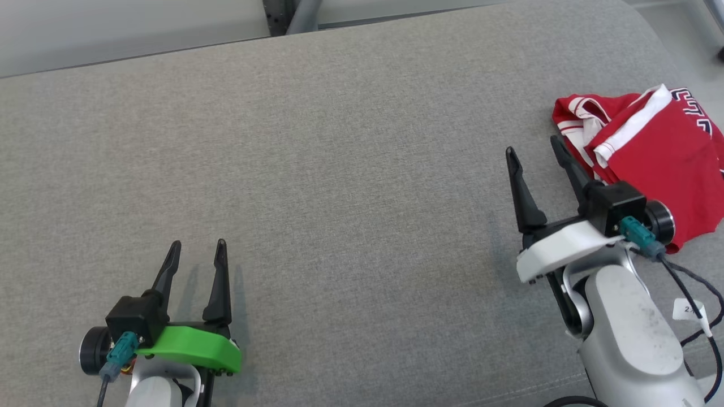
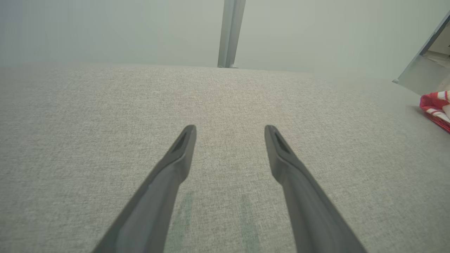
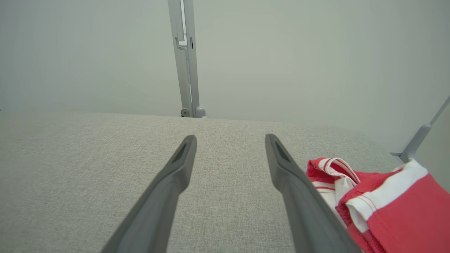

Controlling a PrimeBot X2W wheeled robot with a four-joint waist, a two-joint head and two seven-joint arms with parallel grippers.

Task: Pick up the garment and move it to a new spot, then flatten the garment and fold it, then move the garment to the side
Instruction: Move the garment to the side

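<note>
Right gripper (image 1: pixel 533 144), spread wide and pinching nothing, sits above the grey surface (image 1: pixel 339 169); the folded red garment (image 1: pixel 656 158) lies just right of it, beside its right finger (image 1: pixel 569 164)

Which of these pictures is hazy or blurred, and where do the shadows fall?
Head view: soft, even light and sharp detail, with faint shadows beside the left gripper on the grey surface. Left wrist view: the upper half is hazy, the garment at the right edge looks soft, and weak greenish shadows lie under the fingers. Right wrist view: the weave is sharp, with no glare.
</note>
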